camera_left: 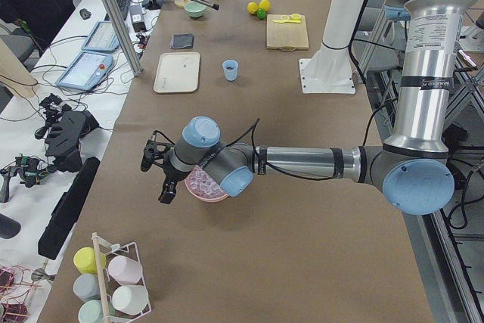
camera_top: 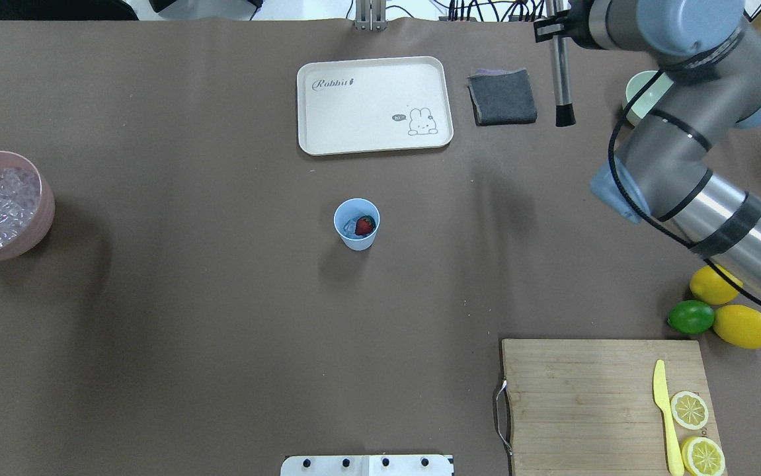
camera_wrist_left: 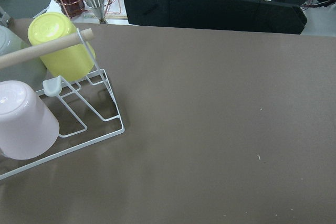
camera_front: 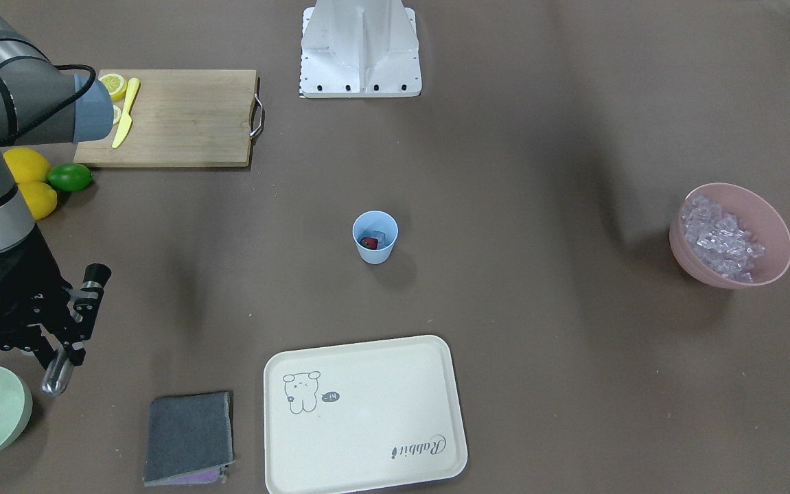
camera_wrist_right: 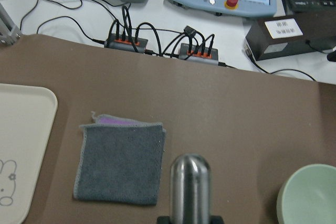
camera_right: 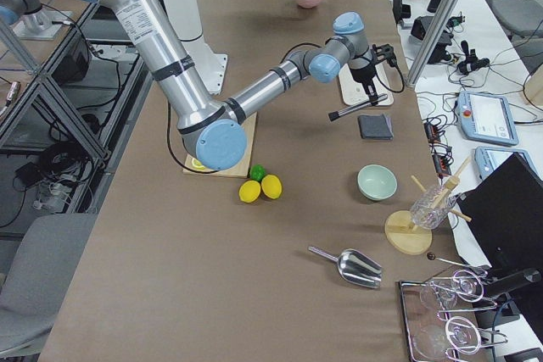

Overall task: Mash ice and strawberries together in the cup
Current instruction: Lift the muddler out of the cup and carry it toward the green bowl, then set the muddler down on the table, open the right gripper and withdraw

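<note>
The right gripper [camera_front: 71, 324] is seen clamped on a muddler [camera_front: 55, 377], a metal rod with a rounded steel end and a black end. The rod is held close to level. Its long axis runs roughly from the robot's side to the operators' side, with the black end towards the robot and the steel end towards the table's far edge.

From these jaws the cup [camera_top: 356, 225] lies well apart, towards the robot's left and nearer its base, at the table's middle. It stands upright with its mouth open upward, so its long axis is vertical and roughly at right angles to the rod. The strawberry [camera_top: 365, 225] is seen inside it, against the ice [camera_top: 350, 228]; which way its cap points is too small to tell.

The left gripper [camera_left: 155, 163] is found beside the pink bowl [camera_top: 46, 211] at the table's left end, also well apart from the cup; whether its jaws are open cannot be told. The right arm is judged the nearer, and the tool is in it. The rod would probably have to be tipped upright over the cup's mouth.
</note>
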Controlling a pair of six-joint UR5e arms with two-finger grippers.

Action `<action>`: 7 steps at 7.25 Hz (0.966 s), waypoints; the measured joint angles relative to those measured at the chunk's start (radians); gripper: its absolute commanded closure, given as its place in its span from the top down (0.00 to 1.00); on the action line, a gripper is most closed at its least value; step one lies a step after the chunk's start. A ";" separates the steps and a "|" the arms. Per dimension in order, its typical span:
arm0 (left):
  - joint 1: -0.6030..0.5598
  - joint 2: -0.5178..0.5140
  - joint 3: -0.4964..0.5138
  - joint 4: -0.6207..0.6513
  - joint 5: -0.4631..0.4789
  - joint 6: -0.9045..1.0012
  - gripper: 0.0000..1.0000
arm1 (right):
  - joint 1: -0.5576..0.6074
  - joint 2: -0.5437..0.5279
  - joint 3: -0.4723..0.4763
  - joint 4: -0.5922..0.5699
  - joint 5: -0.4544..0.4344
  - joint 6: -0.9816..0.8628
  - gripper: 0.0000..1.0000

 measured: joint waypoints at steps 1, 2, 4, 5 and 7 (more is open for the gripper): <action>0.001 0.000 0.006 -0.021 0.000 0.011 0.98 | 0.011 -0.001 -0.041 -0.040 0.059 -0.006 0.00; 0.004 -0.001 0.009 -0.038 0.000 0.015 0.98 | 0.015 -0.005 -0.095 -0.057 0.112 -0.027 0.00; 0.016 -0.001 0.009 -0.055 0.001 0.018 0.98 | 0.017 -0.049 -0.169 -0.061 0.187 -0.116 0.00; 0.020 -0.002 0.009 -0.065 0.002 0.019 0.98 | 0.017 -0.083 -0.178 -0.057 0.214 -0.145 0.00; 0.033 -0.003 0.009 -0.072 0.006 0.019 0.98 | 0.006 -0.121 -0.169 -0.055 0.237 -0.155 0.00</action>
